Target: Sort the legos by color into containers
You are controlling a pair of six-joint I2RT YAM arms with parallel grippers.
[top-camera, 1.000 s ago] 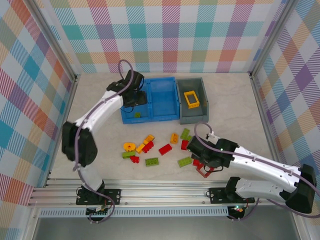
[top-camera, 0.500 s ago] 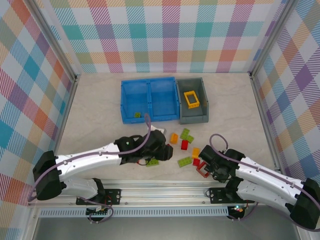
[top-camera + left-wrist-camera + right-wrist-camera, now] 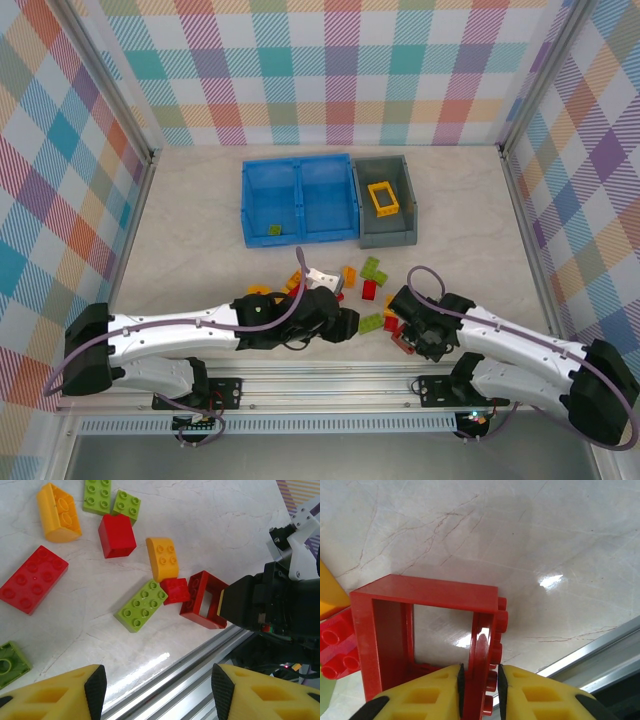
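My right gripper [image 3: 480,685] is shut on one side of a hollow red frame lego [image 3: 425,625], which rests on the table close to the front rail. The frame [image 3: 202,600] also appears in the left wrist view, next to a small red brick [image 3: 175,590] and a green brick [image 3: 141,605]. My left gripper [image 3: 157,690] is open and holds nothing, above the front edge just left of the frame. Loose red, green and orange legos [image 3: 360,280] lie at centre front. The blue bin [image 3: 299,200] holds a green brick [image 3: 274,229]. The grey bin [image 3: 405,235] holds a yellow frame [image 3: 382,198].
The metal front rail [image 3: 200,665] runs right beside both grippers. The two arms lie close together at the table's front, left [image 3: 200,330] and right [image 3: 520,340]. Checked walls close in the table on three sides.
My left arm swung from the blue bin down to the front of the table near the loose bricks. My right gripper closed on the red frame's side.
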